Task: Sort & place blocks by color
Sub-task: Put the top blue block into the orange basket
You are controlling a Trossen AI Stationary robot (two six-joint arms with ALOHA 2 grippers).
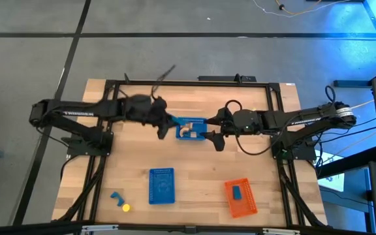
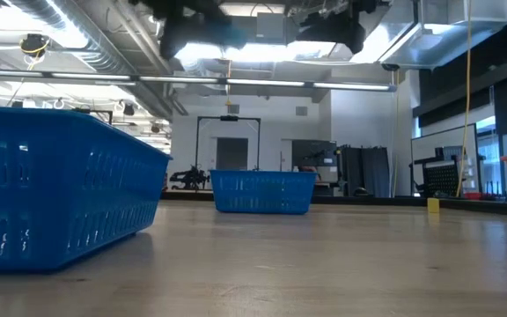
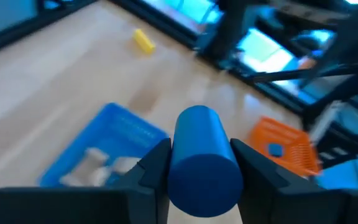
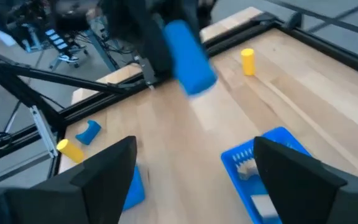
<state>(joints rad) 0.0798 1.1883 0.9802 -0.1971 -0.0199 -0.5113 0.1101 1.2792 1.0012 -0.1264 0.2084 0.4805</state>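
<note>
My left gripper (image 1: 166, 125) hovers over the table's middle, just left of the far blue basket (image 1: 192, 129), and is shut on a blue cylinder (image 3: 202, 163). That basket holds tan blocks (image 3: 98, 163). My right gripper (image 1: 215, 136) is open at the basket's right side; its fingers (image 4: 107, 167) show spread wide and touch nothing. A blue block (image 1: 236, 192) lies in the orange basket (image 1: 241, 198). A blue arch block (image 1: 115, 196) and a yellow block (image 1: 125, 207) lie on the table near its near left corner. Another yellow block (image 4: 247, 61) stands at the far side. My left gripper pinches the blue cylinder (image 3: 197, 143) between its two fingers (image 3: 153, 167), one on each side of its round wall. The cylinder's long axis runs along the fingers, and its flat end (image 3: 205, 184) faces the wrist camera. It is lifted clear of the table.
A second blue basket (image 1: 161, 185) sits near the near edge, left of the orange one. A black frame (image 1: 188, 83) runs along the table's far edge and sides. Bare wood lies between the far basket and the two near baskets.
</note>
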